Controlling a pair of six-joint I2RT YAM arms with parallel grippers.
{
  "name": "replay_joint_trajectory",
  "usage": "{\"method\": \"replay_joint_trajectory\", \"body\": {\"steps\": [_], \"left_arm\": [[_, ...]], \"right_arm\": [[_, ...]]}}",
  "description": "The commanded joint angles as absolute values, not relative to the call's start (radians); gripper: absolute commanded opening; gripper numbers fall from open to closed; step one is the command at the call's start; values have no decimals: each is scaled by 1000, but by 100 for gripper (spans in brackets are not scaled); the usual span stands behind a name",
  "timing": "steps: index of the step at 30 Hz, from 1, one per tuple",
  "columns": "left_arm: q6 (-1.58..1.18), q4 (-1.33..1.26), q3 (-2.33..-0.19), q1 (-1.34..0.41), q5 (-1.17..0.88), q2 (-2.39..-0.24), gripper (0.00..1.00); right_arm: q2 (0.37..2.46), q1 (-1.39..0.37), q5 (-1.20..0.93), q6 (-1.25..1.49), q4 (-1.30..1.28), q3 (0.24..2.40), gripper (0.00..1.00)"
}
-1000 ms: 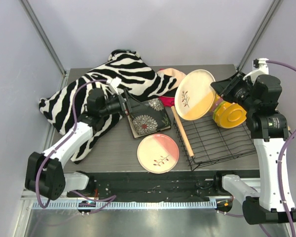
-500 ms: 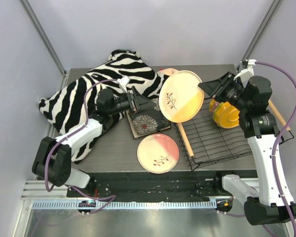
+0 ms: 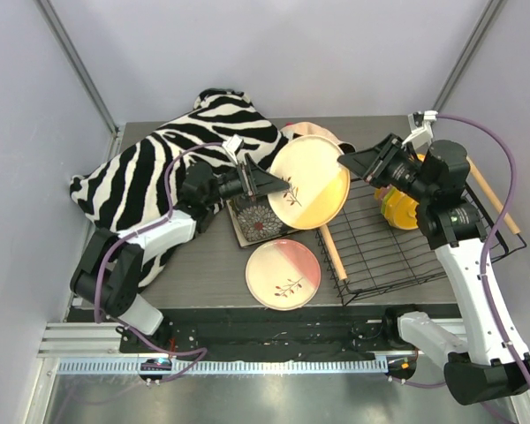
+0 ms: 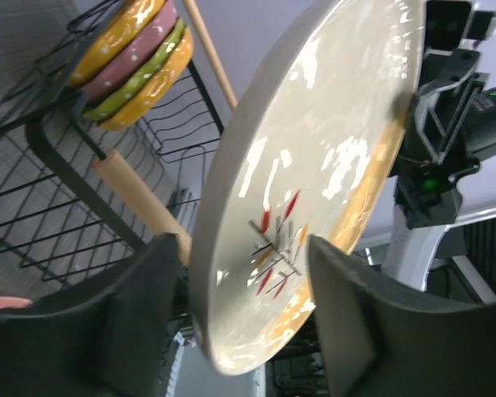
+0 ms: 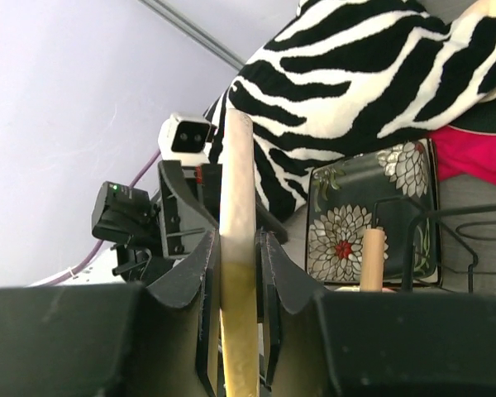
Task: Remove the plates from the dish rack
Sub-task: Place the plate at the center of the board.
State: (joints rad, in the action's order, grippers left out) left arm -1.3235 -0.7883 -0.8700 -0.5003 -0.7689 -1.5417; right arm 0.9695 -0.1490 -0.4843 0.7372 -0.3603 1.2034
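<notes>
A dark grey table (image 3: 203,274) is seen from above, with its far left part covered by a large zebra-striped cushion (image 3: 159,168). The right half of the table is taken up by the dish rack (image 3: 397,252), a black wire basket whose left wooden handle (image 3: 333,252) is laid along its near-left side. Above the gap between cushion and rack, a cream-and-yellow plate (image 3: 307,181) is held clear of the table, tilted on edge, with a small sprig painted on its face. A pink-and-cream plate (image 3: 283,274) is laid flat on the table near the front edge, just left of the rack. A dark square plate (image 3: 258,223) with a big flower is laid against the cushion's edge, partly hidden under the raised plate in the top view. Orange and green plates (image 4: 136,58) are stood together on edge at the far right of the rack. The right gripper (image 5: 238,248) is clamped on the right rim of the raised plate, one finger pressed to each face. The left gripper (image 3: 276,184) is placed at the opposite rim with its jaws apart, one on either side of the plate; no firm clamp is seen there.
</notes>
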Motion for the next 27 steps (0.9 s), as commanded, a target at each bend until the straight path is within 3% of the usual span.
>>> {"method": "replay_joint_trajectory", "body": {"steps": [1,3,5,6,9,17,19,20,21,23,24,27], "left_arm": [[-1443,-1040,-888,-506,-776,-1558,56],[-1480,-1096,-882,-506,-778,-1568,40],[-1497,-1123,-873,-505,-779,-1569,31],[-1508,-1141,-873,-506,-782,-1571,20],[-1523,-1160,-870,-505,-788,-1569,0],[-1531,-1170,-854,-505,-793,-1560,0],[-1531,-1167,-848,-502,-792,-1557,0],[-1529,-1167,-845,-499,-790,-1551,0],[-1529,-1166,-838,-491,-788,-1548,0],[-1526,-1152,-827,-477,-785,-1525,0],[-1516,-1141,-819,-460,-787,-1514,0],[-1474,-1069,-778,-421,-788,-1448,0]], "right_arm": [[950,-155,-489,778,-193,1230,1],[950,-155,-476,766,-204,1226,1],[953,-155,-462,759,-206,1220,1],[957,-155,-457,752,-209,1210,1],[965,-155,-430,730,-221,1197,1],[973,-155,-345,660,-273,1173,1],[977,-153,-333,638,-285,1181,14],[980,-155,-330,631,-302,1190,25],[983,-155,-328,623,-311,1196,46],[992,-155,-321,589,-349,1212,60],[996,-155,-315,578,-365,1230,74],[1002,-155,-273,529,-425,1261,83]]}}
